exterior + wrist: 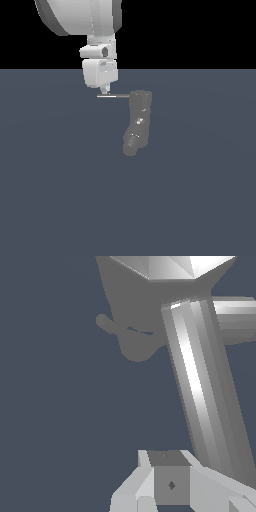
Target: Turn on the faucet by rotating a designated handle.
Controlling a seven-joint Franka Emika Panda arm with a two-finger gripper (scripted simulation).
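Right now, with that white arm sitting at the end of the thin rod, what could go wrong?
1. The tool meets the handle near its free tip, so it might slip off as the handle turns.
2. The faucet stands close beside the arm; a wide sweep might bump it.

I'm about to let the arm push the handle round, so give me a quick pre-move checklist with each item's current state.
1. Gripper at the handle's free end, exterior view: ok.
2. Actual contact with the handle: cannot tell; they look touching, but one side view doesn't settle depth.
3. Jaws open or shut: cannot tell.
4. Handle sticks out level from the faucet top: ok.
5. Gripper off the faucet body: ok.
6. Handle alongside the finger in the wrist view: ok.
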